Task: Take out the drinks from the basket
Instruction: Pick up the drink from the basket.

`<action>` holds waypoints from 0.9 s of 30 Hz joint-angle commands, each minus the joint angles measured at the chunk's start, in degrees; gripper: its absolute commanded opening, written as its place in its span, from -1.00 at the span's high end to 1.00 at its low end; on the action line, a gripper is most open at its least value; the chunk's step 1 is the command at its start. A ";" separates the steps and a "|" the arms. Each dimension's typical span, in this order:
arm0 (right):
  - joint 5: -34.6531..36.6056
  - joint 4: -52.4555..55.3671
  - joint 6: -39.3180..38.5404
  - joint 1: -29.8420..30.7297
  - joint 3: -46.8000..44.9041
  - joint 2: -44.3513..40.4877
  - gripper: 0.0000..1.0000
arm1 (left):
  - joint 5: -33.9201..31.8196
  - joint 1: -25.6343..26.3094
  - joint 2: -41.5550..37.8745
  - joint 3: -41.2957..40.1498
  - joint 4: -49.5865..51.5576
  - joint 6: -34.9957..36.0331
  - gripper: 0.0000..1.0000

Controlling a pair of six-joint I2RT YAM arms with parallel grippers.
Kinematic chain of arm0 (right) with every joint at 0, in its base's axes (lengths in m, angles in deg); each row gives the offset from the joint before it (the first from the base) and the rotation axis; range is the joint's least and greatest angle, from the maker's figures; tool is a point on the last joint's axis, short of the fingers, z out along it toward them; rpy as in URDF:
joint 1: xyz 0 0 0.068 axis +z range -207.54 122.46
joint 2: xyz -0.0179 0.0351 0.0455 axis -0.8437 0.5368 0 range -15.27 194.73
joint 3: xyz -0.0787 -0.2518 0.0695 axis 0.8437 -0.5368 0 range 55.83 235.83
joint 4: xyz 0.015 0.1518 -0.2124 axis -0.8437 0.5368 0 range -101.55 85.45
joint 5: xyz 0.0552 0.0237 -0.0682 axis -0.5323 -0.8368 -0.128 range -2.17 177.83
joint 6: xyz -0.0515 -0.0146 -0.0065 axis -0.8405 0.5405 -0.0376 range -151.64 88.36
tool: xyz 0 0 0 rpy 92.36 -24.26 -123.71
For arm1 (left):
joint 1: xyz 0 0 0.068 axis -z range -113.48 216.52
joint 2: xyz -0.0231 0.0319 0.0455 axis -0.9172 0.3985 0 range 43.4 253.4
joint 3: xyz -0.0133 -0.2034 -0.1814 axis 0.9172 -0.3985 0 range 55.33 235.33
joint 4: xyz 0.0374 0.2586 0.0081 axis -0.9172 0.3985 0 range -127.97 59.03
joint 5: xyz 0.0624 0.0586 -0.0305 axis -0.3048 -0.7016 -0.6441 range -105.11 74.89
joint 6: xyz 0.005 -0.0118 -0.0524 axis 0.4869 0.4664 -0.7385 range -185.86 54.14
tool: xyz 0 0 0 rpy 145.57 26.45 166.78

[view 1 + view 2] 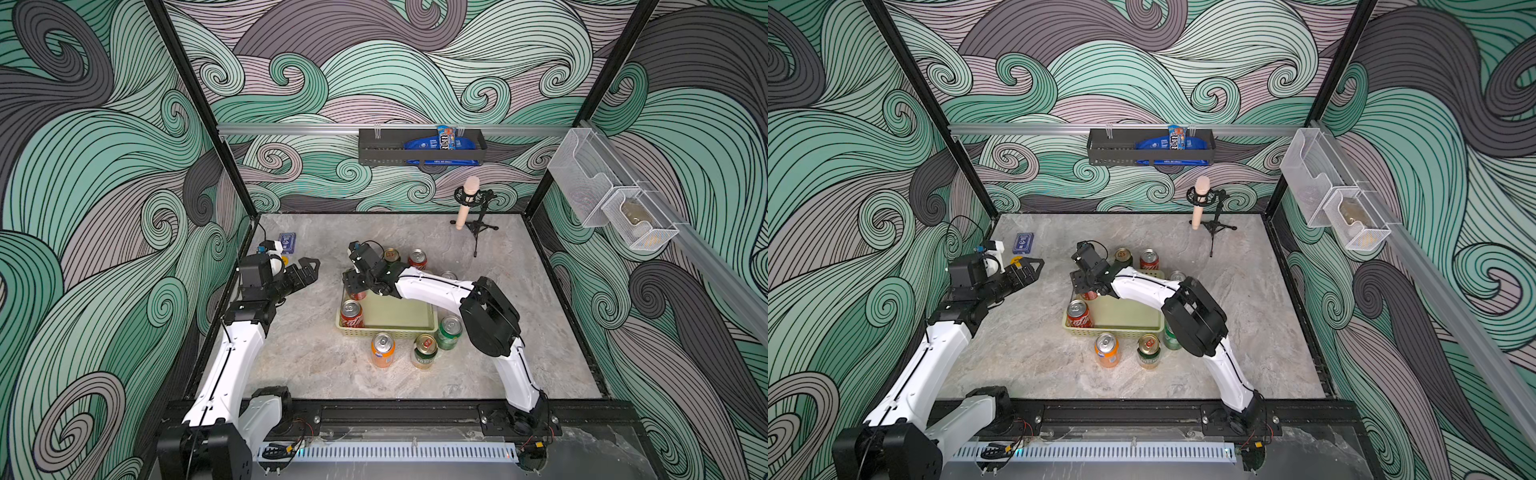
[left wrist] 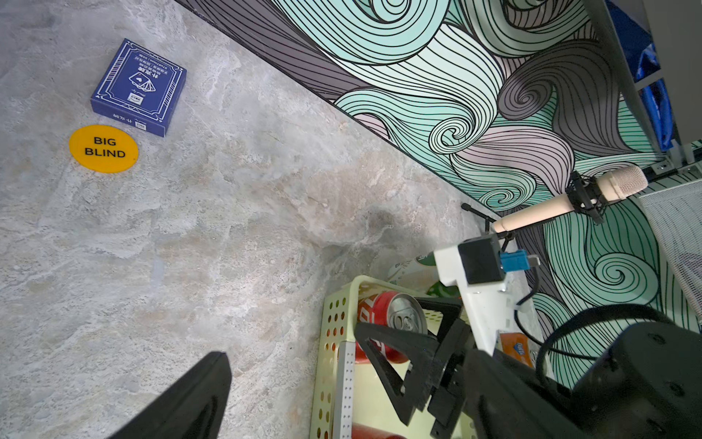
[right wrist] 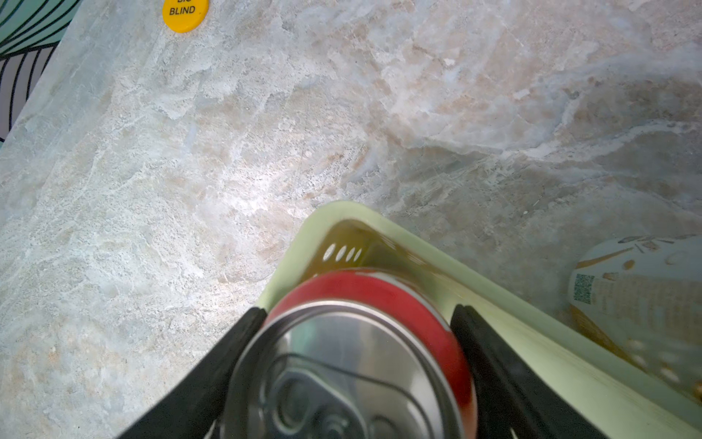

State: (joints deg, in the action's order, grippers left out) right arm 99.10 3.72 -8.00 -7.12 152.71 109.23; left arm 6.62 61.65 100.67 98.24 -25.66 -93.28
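The pale yellow-green basket [image 1: 386, 332] [image 1: 1113, 332] sits mid-table. My right gripper [image 1: 355, 286] [image 3: 359, 313] reaches into its far left corner and is shut on an upright red can [image 3: 380, 292] [image 2: 391, 319]. A second red can [image 1: 351, 313] stands in the near left corner. Outside the basket stand an orange can [image 1: 382, 349], a dark green-gold can [image 1: 424, 351] and a bright green can [image 1: 449, 332] in front, with three more cans [image 1: 417, 258] behind it. My left gripper [image 1: 309, 266] hovers open and empty left of the basket.
A blue card box [image 1: 287, 242] and a yellow "BIG BLIND" disc [image 2: 103, 149] lie at the far left. A microphone on a tripod [image 1: 469, 203] stands at the back right. A black rack [image 1: 419, 147] and white mesh bins [image 1: 611, 199] hang on the walls.
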 commanded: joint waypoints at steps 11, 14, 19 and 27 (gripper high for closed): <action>3.28 -0.25 -1.11 0.62 -1.52 -5.46 -0.04 | 2.32 -0.30 -0.89 -0.66 -2.14 0.70 -0.97; 3.58 -0.23 -1.30 0.65 -1.57 -6.69 -0.03 | 3.67 -0.30 -1.18 -1.02 -3.06 0.47 -0.97; 4.30 -0.24 -1.86 0.65 -2.09 -9.20 -0.01 | 5.74 -0.27 -2.02 -1.47 -4.83 -0.16 -0.97; 6.11 -2.19 -2.85 0.47 -3.45 -14.01 0.00 | 10.69 -0.29 -2.98 -2.67 -9.65 -1.71 -0.97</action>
State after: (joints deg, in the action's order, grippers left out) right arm 102.94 6.93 -9.92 -6.71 148.66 100.06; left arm 13.84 61.65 98.22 95.88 -31.82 -94.00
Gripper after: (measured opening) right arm 0.702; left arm 0.986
